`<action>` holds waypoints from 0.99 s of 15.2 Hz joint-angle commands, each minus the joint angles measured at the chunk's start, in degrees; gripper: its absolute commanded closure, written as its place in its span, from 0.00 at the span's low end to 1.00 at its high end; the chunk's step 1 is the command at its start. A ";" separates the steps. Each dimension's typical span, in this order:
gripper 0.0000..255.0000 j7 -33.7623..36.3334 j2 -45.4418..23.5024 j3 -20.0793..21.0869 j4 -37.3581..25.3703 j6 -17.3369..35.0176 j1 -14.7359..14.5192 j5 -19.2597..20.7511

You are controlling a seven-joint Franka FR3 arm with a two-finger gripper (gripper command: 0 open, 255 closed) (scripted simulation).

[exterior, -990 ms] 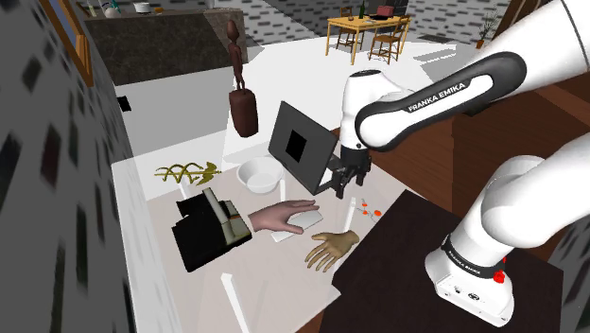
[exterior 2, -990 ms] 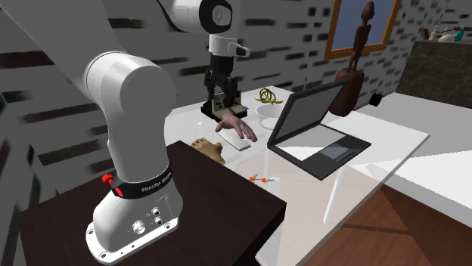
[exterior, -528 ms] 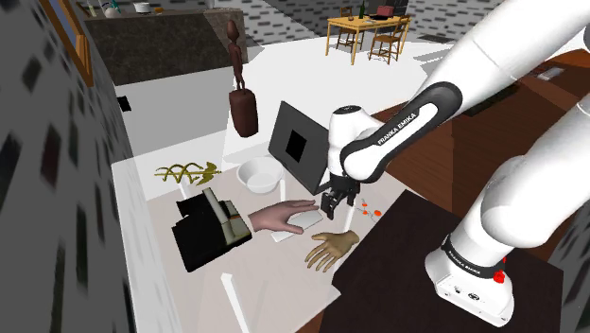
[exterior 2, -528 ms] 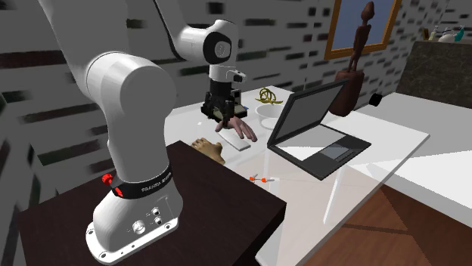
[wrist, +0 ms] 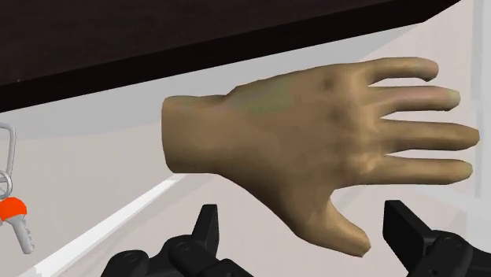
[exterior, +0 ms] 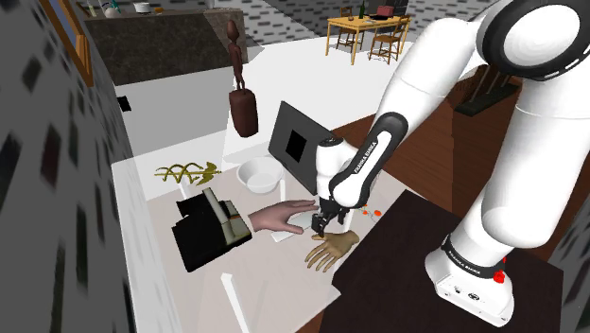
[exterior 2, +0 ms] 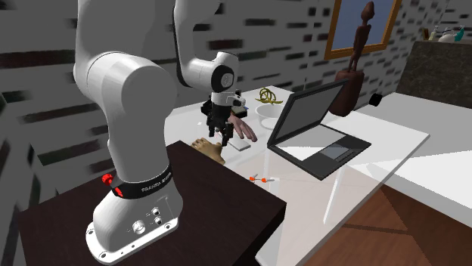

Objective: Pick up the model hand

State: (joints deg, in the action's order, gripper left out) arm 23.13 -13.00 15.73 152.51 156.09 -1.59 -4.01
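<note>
The model hand (exterior: 333,248) is tan, lying flat on the white table close to the dark stand, fingers spread; it shows too in the second exterior view (exterior 2: 208,146). My black gripper (exterior: 320,227) hangs just above its thumb side, pointing down (exterior 2: 225,138). In the wrist view the model hand (wrist: 315,134) lies ahead of the gripper (wrist: 305,236), whose two fingers stand wide apart and touch nothing. A second, pinkish hand (exterior: 276,217) rests on a white slab beside it.
An open laptop (exterior: 301,147) stands just behind the gripper. A white bowl (exterior: 257,174), a black box (exterior: 206,227), a gold ornament (exterior: 187,172) and a dark statue (exterior: 242,95) lie further off. Keys with an orange tag (exterior: 369,210) sit near the stand's dark top (exterior: 397,246).
The arm has swung down and toward the shoulder view's lower left, bringing the gripper from beside the laptop to just over the tan hand. The fingers stay open.
</note>
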 commanded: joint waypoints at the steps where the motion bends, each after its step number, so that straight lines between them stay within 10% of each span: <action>1: 0.00 0.69 -2.76 -0.81 -0.57 2.10 -0.43 1.18; 8: 0.00 1.85 -8.59 -2.83 -1.95 6.49 -1.89 3.28; 9: 1.00 1.84 -8.54 -2.82 -2.00 6.40 -1.87 3.27; 15: 1.00 1.65 -7.96 -2.64 -1.58 6.23 -1.63 3.11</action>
State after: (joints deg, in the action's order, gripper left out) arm 24.75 -20.99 12.98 150.44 162.70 -3.23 -0.80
